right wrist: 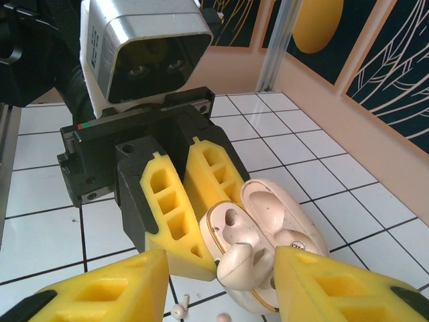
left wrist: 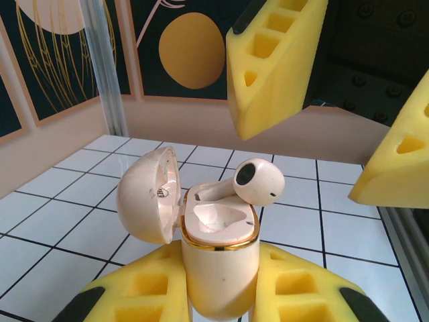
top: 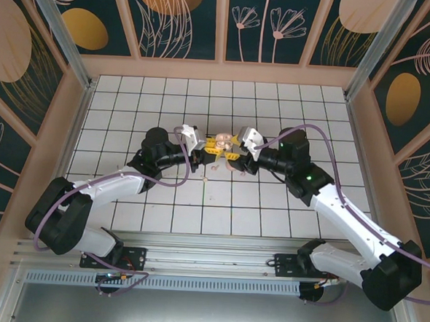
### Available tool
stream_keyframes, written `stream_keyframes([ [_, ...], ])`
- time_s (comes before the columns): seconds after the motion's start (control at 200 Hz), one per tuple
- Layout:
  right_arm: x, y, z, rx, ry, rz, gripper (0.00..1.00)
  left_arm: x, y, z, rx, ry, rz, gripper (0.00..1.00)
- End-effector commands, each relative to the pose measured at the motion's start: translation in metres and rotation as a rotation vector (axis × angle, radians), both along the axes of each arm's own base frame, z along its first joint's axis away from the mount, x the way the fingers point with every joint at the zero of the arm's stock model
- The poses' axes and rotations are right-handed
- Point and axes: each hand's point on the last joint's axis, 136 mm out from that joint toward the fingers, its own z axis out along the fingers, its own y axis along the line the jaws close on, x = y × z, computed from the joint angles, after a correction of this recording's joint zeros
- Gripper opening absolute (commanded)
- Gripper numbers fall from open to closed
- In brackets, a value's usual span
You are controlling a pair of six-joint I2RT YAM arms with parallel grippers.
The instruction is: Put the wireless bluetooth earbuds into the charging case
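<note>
1. The charging case (left wrist: 218, 282) is smooth, glossy, pearly plastic, its rim a polished gold-coloured band.
2. On top of the case, the earbud (left wrist: 260, 181) is equally glossy plastic.
3. On either side of the case, the left gripper (left wrist: 218, 305) has pads (left wrist: 141, 295) of matt, spongy yellow foam.
4. Beneath the case, the table (left wrist: 67, 194) has smooth white tiles with a faint sheen.

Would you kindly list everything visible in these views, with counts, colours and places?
charging case: one, pale beige-pink with a gold rim, lid open, upright in the left tool.
earbud: one, pinkish-white, resting on one socket of the open case; the other socket is empty.
small pieces: several, whitish and pinkish, on the tiles below the case; too small to identify.
floor: white tiles, dark grid lines.
walls: dark teal panels with orange and peach plant prints, around the floor.
left arm, right arm: white and black, meeting mid-floor.
left tool: yellow foam fingers, shut on the case.
right tool: yellow foam fingers, open either side of the earbud.
</note>
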Motion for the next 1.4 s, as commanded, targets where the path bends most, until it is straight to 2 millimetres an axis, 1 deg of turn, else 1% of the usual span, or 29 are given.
stream_keyframes([
  [0.0,0.001,0.004,0.0,0.012,-0.025,0.007,0.45,-0.002,-0.001,0.028,-0.039,-0.073,-0.006,0.14],
  [0.29,0.006,0.004,-0.004,0.0,-0.031,-0.01,0.43,-0.004,-0.001,0.032,-0.046,-0.075,-0.013,0.14],
  [0.455,0.008,0.005,-0.004,0.002,-0.037,-0.012,0.38,-0.005,0.001,0.034,-0.047,-0.08,-0.008,0.14],
  [0.731,0.007,0.005,0.002,0.016,-0.045,-0.005,0.26,-0.006,0.002,0.032,-0.044,-0.075,-0.008,0.14],
  [0.856,0.005,0.004,0.004,0.019,-0.048,-0.007,0.23,-0.005,0.002,0.031,-0.042,-0.071,-0.006,0.14],
  [1.086,0.002,0.001,0.012,0.038,-0.039,-0.014,0.22,-0.004,0.001,0.026,-0.027,-0.069,0.0,0.14],
  [1.396,-0.008,-0.005,0.016,0.044,0.052,0.009,0.22,0.002,0.003,0.013,0.02,-0.086,0.031,0.14],
])
